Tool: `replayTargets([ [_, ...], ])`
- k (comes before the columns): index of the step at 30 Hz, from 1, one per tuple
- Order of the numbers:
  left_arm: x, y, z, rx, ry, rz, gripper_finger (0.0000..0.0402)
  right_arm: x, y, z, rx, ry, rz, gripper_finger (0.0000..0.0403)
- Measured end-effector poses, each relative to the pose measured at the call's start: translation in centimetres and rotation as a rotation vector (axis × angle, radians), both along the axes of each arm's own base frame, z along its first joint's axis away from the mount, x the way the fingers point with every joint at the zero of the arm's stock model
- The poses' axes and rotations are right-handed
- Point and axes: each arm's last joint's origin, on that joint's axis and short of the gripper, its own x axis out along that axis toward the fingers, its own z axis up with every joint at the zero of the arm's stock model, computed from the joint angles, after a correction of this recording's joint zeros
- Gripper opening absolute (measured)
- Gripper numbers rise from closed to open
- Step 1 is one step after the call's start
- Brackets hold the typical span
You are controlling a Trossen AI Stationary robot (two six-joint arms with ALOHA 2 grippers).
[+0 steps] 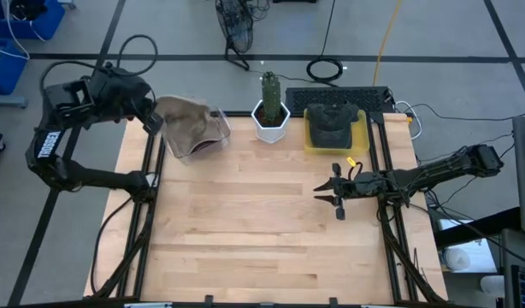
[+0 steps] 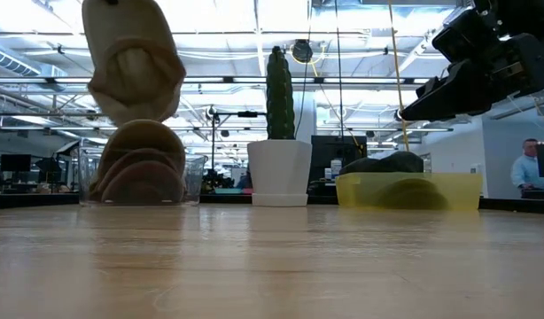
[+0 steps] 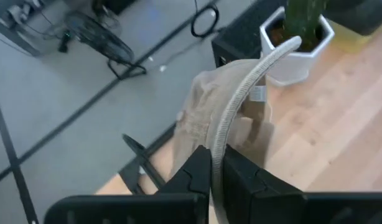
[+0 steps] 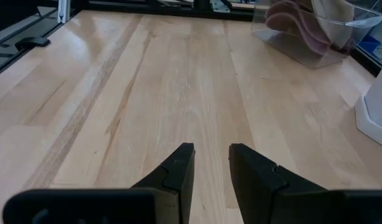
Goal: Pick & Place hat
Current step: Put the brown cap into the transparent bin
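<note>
Left gripper (image 3: 217,177) pinches tan hat (image 1: 179,120) by its brim above the clear bin (image 1: 203,141) at the tabletop's far left corner.
Jaws are closed on the brim edge, so the hat hangs limp below them, its lower part draping over or just above the bin; contact cannot be told. More tan hats seem stacked inside the bin, so this looks like lifting one off the stack or dropping it on, cannot tell which. The right gripper (image 1: 334,192) waits low over the tabletop (image 1: 262,231) at the right side, jaws apart, holding nothing. Just beside the bin: a white pot with cactus (image 1: 270,111), likely to get clipped if the hat swings right. Beyond it, a yellow tray (image 1: 358,135) with a dark hat (image 1: 333,122), well clear. Middle tabletop bare. A person (image 2: 529,167) stands far back in the room.
</note>
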Motion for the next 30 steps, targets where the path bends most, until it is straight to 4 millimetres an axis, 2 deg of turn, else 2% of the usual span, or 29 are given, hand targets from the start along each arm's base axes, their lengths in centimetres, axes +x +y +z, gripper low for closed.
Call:
replayTargets([
  [3,-0.5,-0.2,1.0,0.051,-0.017,0.002,0.0012,0.0,0.0,0.0,-0.003,0.000,0.001,0.0089],
  [7,-1.5,-0.8,2.3,0.090,-0.075,0.006,0.0019,0.0,0.0,0.0,-0.004,0.000,0.001,0.0089],
  [14,-1.4,-1.4,2.4,-0.044,-0.167,-0.092,0.0011,-0.2,0.0,-0.6,-0.002,0.012,-0.001,0.0089],
  [18,-0.4,-0.8,1.2,-0.091,-0.127,-0.090,0.0019,-0.1,0.0,-0.3,0.004,-0.022,-0.001,0.0089],
  [24,1.5,0.5,-2.2,-0.130,0.061,-0.071,0.0011,-0.1,0.0,-0.3,0.008,-0.023,-0.001,0.0089],
  [30,2.1,1.4,-4.3,-0.131,0.184,-0.035,0.0029,-0.1,0.0,-0.3,0.007,-0.021,0.001,0.0089],
])
